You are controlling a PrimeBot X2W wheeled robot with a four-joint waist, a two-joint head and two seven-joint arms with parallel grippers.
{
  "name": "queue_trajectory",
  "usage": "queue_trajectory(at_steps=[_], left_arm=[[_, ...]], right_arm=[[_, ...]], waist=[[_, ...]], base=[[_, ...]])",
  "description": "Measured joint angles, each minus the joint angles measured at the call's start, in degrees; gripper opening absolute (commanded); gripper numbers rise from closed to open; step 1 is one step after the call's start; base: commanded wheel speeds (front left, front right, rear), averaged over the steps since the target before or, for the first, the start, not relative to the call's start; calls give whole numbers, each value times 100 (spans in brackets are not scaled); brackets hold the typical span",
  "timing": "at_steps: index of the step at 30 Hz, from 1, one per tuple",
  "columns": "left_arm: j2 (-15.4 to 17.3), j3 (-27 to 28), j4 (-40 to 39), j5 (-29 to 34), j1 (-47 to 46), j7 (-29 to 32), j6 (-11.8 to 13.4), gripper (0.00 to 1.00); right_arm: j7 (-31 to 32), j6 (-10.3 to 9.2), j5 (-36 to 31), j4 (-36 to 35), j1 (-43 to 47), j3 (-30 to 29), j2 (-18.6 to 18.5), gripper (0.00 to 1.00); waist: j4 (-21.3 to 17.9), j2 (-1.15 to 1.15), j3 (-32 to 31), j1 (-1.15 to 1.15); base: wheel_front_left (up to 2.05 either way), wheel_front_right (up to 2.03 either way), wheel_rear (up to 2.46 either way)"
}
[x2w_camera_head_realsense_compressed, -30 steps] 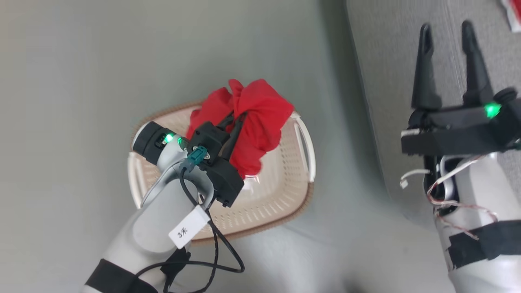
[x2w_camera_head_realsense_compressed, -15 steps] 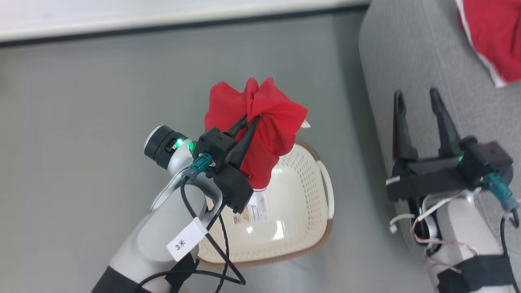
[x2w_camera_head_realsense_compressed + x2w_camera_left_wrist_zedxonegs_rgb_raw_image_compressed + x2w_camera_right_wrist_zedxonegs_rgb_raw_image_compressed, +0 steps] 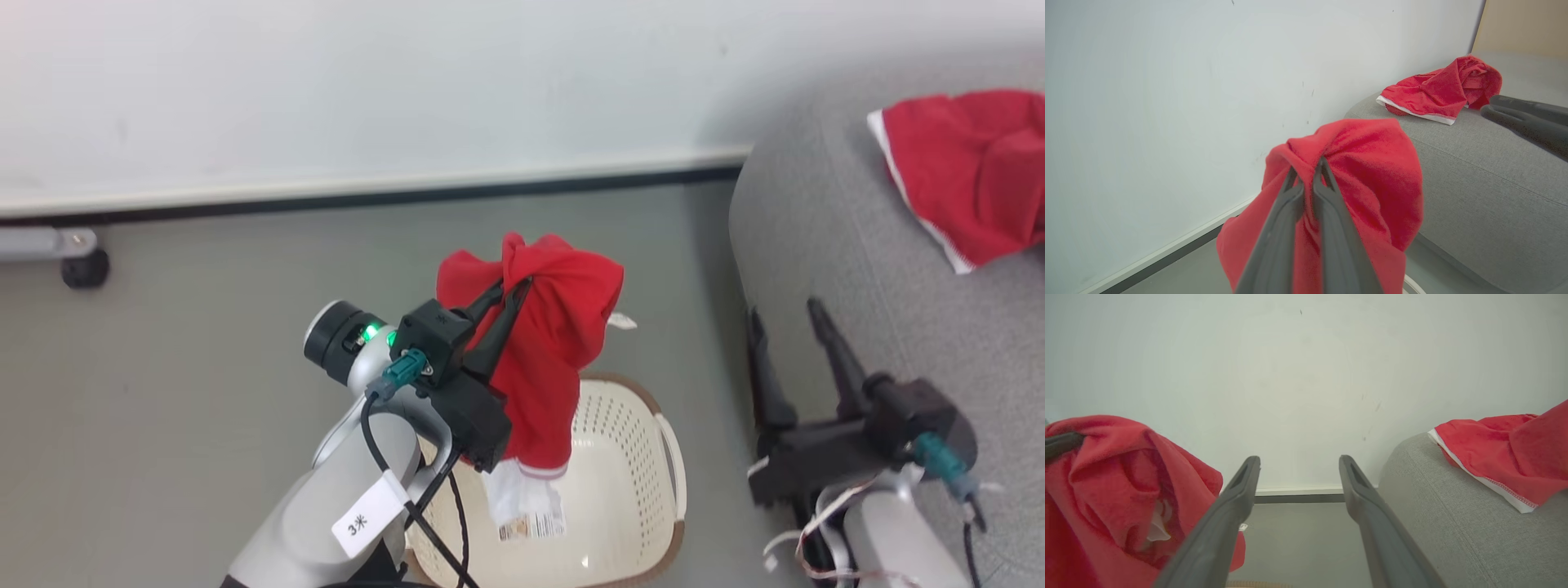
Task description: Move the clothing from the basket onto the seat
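My left gripper (image 3: 510, 287) (image 3: 1307, 165) is shut on a bunched red garment (image 3: 549, 343) (image 3: 1367, 171) (image 3: 1114, 477), which hangs in the air above the cream basket (image 3: 633, 482) on the floor. A white part of the garment dangles over the basket's inside. A second red garment with white edging (image 3: 967, 175) (image 3: 1437, 92) (image 3: 1502, 453) lies on the grey seat (image 3: 824, 237) (image 3: 1486, 171) (image 3: 1437, 514) at the right. Beside the seat's left edge, my right gripper (image 3: 788, 314) (image 3: 1299, 463) is open with nothing between its fingers.
A pale wall with a dark baseboard (image 3: 367, 196) runs behind the grey floor (image 3: 180, 351). A metal leg with a black foot (image 3: 82, 265) stands at the far left by the wall. A barcode sticker (image 3: 531, 523) shows inside the basket.
The head view has tilted up, bringing the wall and more of the seat into view. The left gripper has lifted the red garment higher above the basket. The right gripper stays open.
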Motion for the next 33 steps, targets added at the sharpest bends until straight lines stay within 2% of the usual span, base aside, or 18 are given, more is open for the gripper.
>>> queue_trajectory(at_steps=[4,8,19,25,33], left_arm=[[0,-10,-16,-54,131,2,-1,0],[-1,-45,-31,-127,313,19,-7,0],[3,-223,-461,-253,766,333,1,0],[4,-349,-792,-253,793,552,9,0],[8,-487,-1192,-277,798,818,51,0]], right_arm=[[0,58,0,118,272,170,22,100],[0,201,0,249,498,375,42,100],[76,461,-55,353,947,1340,114,100],[212,538,-58,454,912,1736,130,100],[391,613,-57,857,292,2070,130,100]], waist=[[50,0,-352,0],[92,0,-699,0],[236,-1,-1528,0],[414,1,-1669,0],[614,1,-1679,1]], base=[[0,0,0],[0,0,0],[0,0,0],[0,0,0],[0,0,0]])
